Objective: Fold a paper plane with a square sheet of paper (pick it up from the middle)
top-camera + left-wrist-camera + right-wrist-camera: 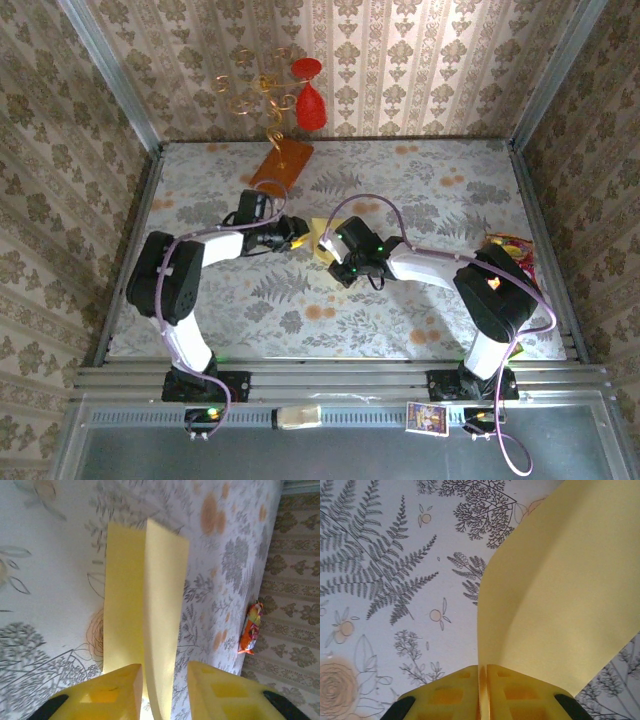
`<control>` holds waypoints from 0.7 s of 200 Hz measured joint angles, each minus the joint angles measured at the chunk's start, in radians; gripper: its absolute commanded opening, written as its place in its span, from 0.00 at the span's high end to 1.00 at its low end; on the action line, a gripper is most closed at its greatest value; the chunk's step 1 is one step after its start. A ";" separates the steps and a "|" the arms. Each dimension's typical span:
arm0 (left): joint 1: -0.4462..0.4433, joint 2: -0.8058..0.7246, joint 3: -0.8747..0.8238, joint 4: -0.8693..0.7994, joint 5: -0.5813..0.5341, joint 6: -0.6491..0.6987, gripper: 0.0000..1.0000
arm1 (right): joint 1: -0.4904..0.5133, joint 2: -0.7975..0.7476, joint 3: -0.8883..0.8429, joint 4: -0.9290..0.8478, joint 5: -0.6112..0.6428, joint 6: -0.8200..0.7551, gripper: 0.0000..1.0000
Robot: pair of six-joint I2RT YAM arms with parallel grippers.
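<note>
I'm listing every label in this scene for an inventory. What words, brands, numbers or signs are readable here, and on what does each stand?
No text can be read in these pictures.
Snack packet: colourful print, too blurred to read.
Card: picture and any lettering too small to read.
Sheet of paper: plain yellow, nothing written on it.

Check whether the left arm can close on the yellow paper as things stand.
Probably yes: the left gripper is open with the folded square sheet of paper standing between its fingers, nothing blocking, while the right gripper is shut on it.
</note>
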 measured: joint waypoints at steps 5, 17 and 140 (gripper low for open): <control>0.006 -0.013 0.000 -0.008 -0.008 0.007 0.68 | -0.002 0.000 0.000 -0.002 -0.014 0.006 0.86; 0.014 -0.040 0.003 -0.029 -0.023 0.033 0.68 | -0.004 0.000 0.000 -0.004 -0.048 0.027 0.86; -0.087 0.167 0.183 -0.180 -0.060 0.156 0.85 | -0.007 0.000 -0.076 0.015 -0.301 0.229 0.86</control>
